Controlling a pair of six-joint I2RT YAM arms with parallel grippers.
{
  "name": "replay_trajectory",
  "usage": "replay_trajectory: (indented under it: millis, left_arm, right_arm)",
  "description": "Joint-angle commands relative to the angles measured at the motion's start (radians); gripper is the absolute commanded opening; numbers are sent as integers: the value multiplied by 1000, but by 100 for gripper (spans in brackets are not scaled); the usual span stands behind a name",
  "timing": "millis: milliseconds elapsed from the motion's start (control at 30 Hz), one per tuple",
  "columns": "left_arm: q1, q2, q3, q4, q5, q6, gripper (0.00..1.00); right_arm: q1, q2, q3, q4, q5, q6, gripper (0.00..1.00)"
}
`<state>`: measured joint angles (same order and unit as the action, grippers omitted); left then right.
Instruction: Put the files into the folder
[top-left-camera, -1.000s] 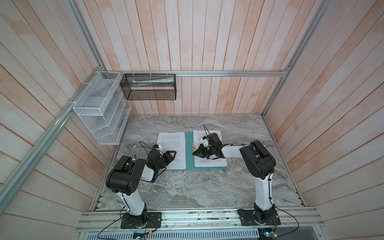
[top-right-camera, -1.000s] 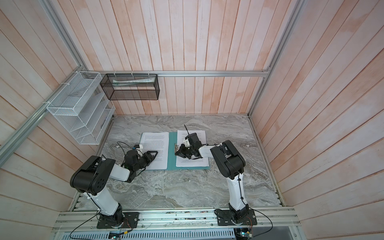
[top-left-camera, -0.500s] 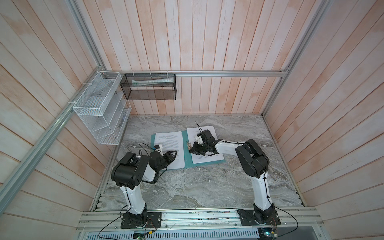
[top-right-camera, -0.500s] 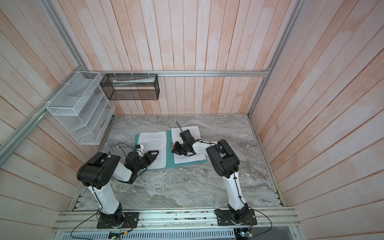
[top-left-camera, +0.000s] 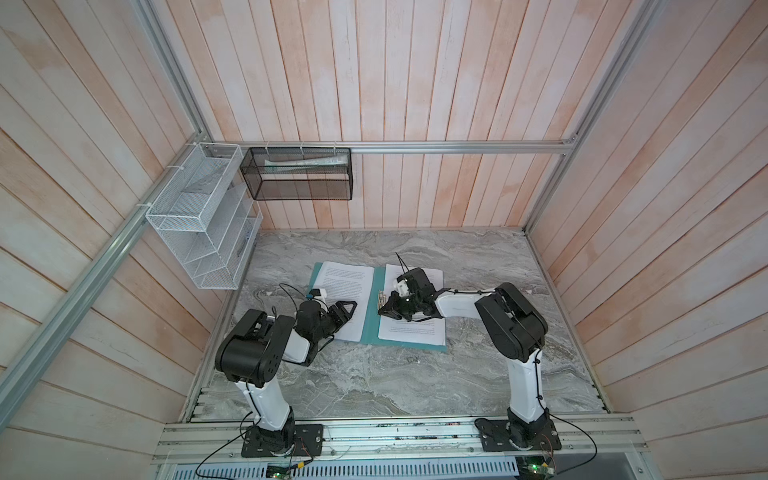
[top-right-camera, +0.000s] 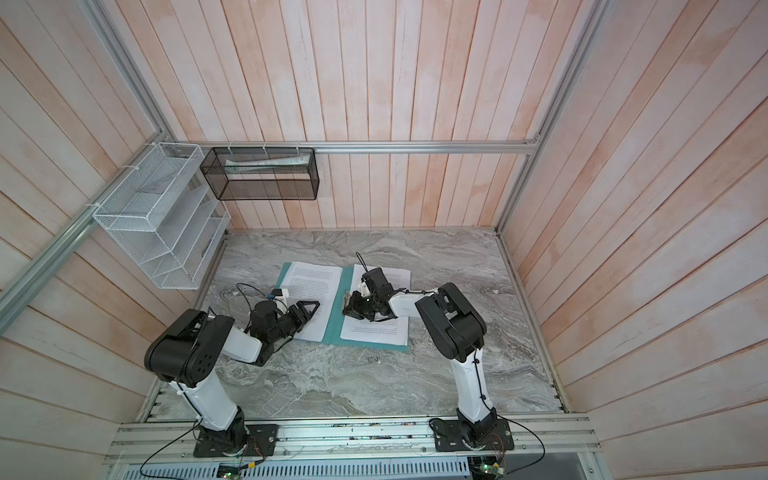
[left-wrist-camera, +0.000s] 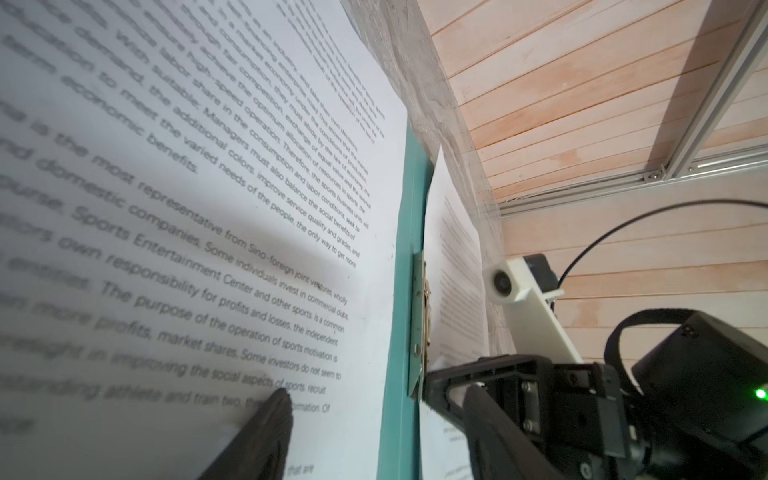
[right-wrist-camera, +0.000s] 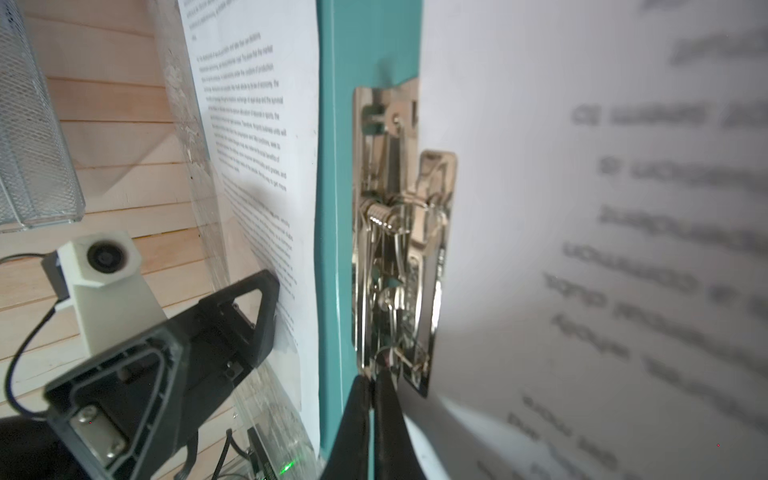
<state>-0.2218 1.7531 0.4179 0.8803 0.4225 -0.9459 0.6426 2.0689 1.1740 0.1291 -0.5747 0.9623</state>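
The teal folder (top-left-camera: 369, 309) (top-right-camera: 332, 320) lies open on the marble table. One of the files (top-left-camera: 345, 286) (left-wrist-camera: 208, 208) lies on its left flap, and a second sheet (top-left-camera: 411, 332) (right-wrist-camera: 540, 208) lies on the right flap. A metal clip (right-wrist-camera: 395, 249) (left-wrist-camera: 419, 316) sits beside the spine, at the right sheet's edge. My right gripper (top-left-camera: 384, 309) (right-wrist-camera: 375, 376) is shut, its tips against the clip's near end. My left gripper (top-left-camera: 351, 309) (left-wrist-camera: 376, 390) is open above the left sheet, with one fingertip (left-wrist-camera: 282, 392) on the paper.
A white wire-mesh rack (top-left-camera: 203, 216) hangs on the left wall. A black mesh basket (top-left-camera: 297, 174) hangs on the back wall with a pale roll inside. Wooden walls close in three sides, and bare marble (top-left-camera: 374, 382) lies in front of the folder.
The folder and its sheets have slid left and turned slightly under the right gripper. The right gripper has stayed at the clip. The left gripper's fingers have spread wider.
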Motion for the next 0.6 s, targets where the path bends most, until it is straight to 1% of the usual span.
replay_trajectory:
  millis: [0,133,233,267,333,367,400,433,500,567]
  left_arm:
    - [10,-57,16,-298,-25,46,76]
    - [10,-213,96,-496,-50,112,79]
    - [15,-312,173,-645,-78,175,82]
    - [20,-331,198,-685,-82,191,83]
    - [42,-363,245,-756,-81,222,83]
    - [56,-372,258,-775,-83,232,83]
    - [71,-383,268,-789,-86,244,83]
    - [87,-390,280,-804,-92,256,83]
    - [114,-395,299,-830,-107,281,84]
    - [137,-383,325,-873,-121,323,86]
  right_arm:
    - [-24,-6,-23,-87,-3,10,0]
    - [-65,-15,18,-149,32,-82,0]
    - [-98,-21,31,-164,-13,-139,0]
    - [-105,-25,32,-157,-36,-149,2]
    - [-117,-43,30,-150,-91,-174,25]
    - [-121,-57,34,-157,-97,-189,35]
    - [-125,-72,40,-166,-108,-207,44]
    - [-128,-87,63,-200,-122,-237,49]
    - [-146,-121,104,-277,-120,-299,56]
    - [-174,-179,115,-325,-80,-365,69]
